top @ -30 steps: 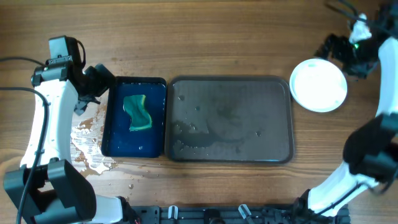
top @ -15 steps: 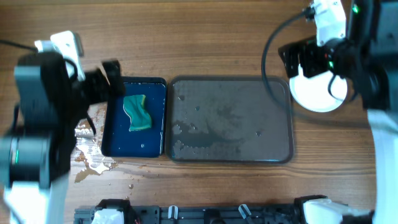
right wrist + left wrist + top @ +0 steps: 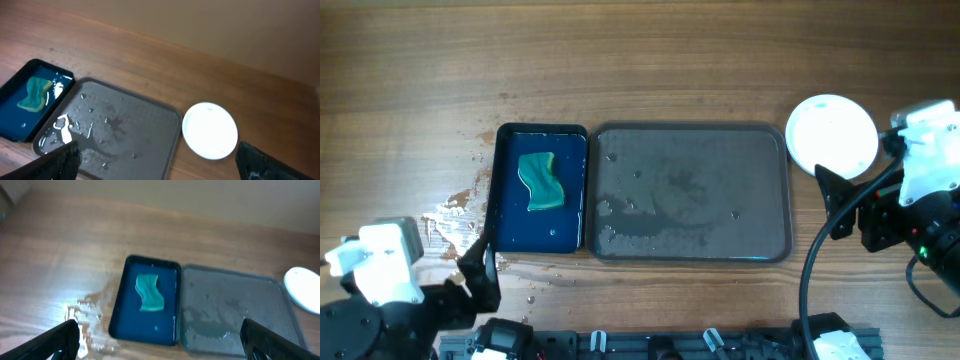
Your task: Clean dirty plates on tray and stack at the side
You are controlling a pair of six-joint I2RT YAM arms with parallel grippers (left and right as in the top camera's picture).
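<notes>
Both arms have drawn back to the near corners of the table (image 3: pixel 670 60) over the last second, while the plates (image 3: pixel 832 135) have stayed put. They show as one white disc, a stack as far as I can tell, just beside the right end of the tray (image 3: pixel 700 215). That tray is bare but for water drops, so I judge the work done and the step in hand a retreat to rest. To do it well, the right arm should stay clear of the stack. Further left, the sponge (image 3: pixel 541 181) lies in the small blue tray (image 3: pixel 510 235). The right gripper (image 3: pixel 832 205) and left gripper (image 3: pixel 160 325) both gape wide, holding and touching nothing.
</notes>
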